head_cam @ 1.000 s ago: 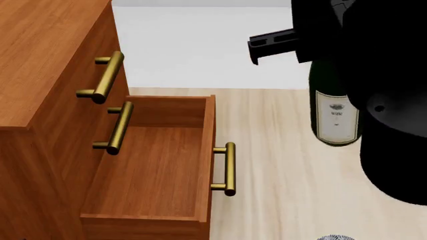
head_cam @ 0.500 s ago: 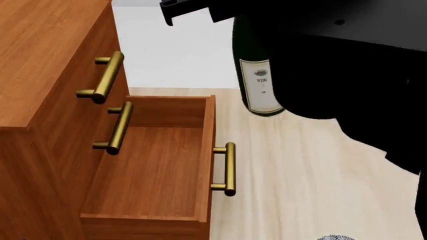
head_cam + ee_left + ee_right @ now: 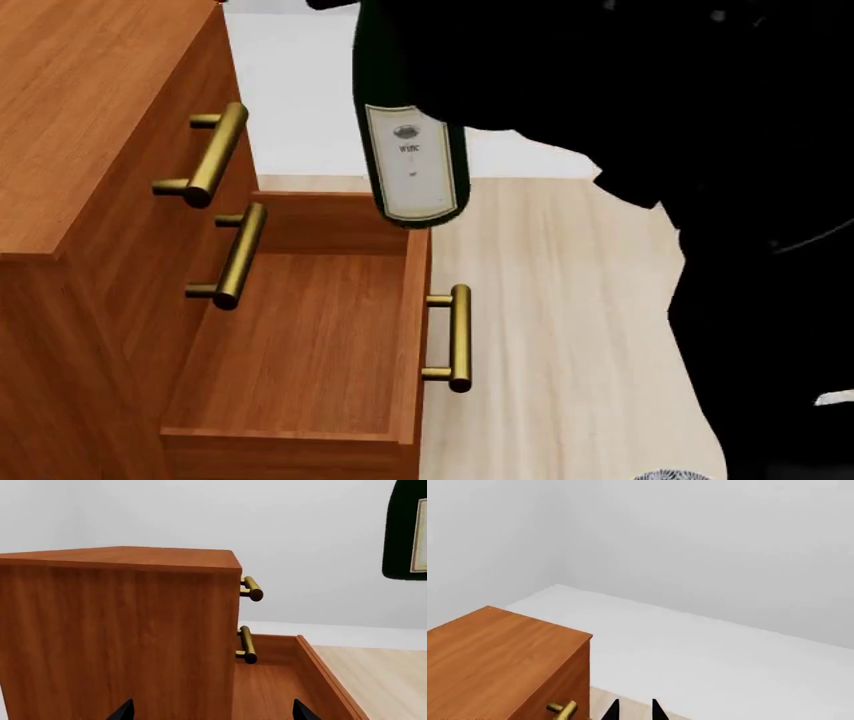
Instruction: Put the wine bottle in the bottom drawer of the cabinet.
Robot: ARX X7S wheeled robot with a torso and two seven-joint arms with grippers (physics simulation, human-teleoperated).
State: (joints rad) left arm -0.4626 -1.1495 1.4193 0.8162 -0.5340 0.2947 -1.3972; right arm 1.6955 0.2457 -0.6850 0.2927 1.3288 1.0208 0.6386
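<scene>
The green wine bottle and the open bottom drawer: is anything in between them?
No. In the head view the dark green glass wine bottle hangs above the open reddish-brown wooden bottom drawer, with only air between, and the drawer looks empty.

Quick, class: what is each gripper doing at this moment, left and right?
Left gripper: open, holding nothing; its tips are wide apart.
Right gripper: tips close together; the wine bottle hangs under that arm, so it seems shut on it.
</scene>
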